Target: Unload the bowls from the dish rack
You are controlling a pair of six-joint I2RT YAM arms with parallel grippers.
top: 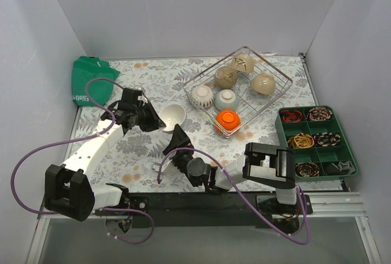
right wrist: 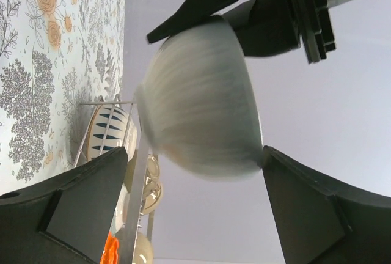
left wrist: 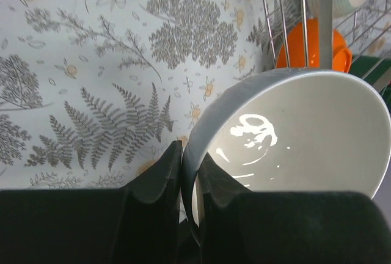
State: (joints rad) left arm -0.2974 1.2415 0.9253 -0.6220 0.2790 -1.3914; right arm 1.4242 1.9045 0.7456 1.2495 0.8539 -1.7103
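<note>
We worry about the hold. The left gripper (left wrist: 188, 154) is clamped only on the thin rim of the white bowl (top: 173, 116), which hangs tilted over the table (top: 146, 77), just left of the dish rack (top: 252, 108). A glazed rim could slip or swing. The right gripper (right wrist: 192, 160) stands wide apart around the bowl and could knock it. The bowl looks smooth and glossy inside. Other bowls (top: 226, 99) sit in the rack.

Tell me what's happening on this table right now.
The left tool is shut on the rim of a white bowl, holding it tilted just outside the dish rack. The right tool is open, straddling that same bowl without gripping it. Six more bowls sit in the rack, not yet unloaded.
</note>
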